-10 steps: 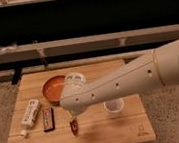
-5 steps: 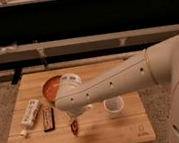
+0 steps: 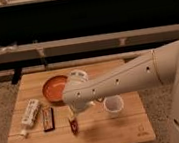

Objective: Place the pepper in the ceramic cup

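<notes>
Judging by how things lie, the task is at an early stage: the pepper is not in the cup, so the carry and the drop are left. Over the light wooden table, the white arm's pincer points down; it is open. The wide shallow orange bowl sits behind the pincer, and its visible part looks empty. The small white cylindrical ceramic cup, apart from the pincer on the view's right, looks empty too. The slender dark-red chili pepper is directly beneath the pincer.
</notes>
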Controlling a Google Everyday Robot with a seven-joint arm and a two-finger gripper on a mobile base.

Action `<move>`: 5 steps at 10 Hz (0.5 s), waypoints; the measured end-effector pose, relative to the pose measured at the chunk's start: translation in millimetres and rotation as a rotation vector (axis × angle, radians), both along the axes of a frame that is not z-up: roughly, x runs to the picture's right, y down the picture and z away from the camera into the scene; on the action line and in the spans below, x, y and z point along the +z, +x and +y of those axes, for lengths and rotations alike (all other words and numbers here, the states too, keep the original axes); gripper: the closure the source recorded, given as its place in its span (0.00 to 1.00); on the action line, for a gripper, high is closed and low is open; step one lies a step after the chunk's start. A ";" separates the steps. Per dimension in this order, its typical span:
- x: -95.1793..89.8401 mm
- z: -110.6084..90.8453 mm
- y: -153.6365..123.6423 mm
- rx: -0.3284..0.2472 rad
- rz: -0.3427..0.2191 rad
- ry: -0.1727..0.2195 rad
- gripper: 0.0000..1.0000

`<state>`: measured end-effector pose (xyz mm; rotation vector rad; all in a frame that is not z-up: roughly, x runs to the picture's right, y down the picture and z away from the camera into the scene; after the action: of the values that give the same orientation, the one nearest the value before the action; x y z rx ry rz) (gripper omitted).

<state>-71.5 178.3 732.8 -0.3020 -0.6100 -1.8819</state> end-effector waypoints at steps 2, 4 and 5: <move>16.0 5.0 -17.8 0.019 -0.014 -0.019 0.20; 21.7 10.1 -37.9 0.009 -0.036 -0.034 0.20; 22.1 16.0 -54.7 -0.010 -0.057 -0.042 0.20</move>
<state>-126.2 194.3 754.9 -0.2799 -0.6878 -1.8948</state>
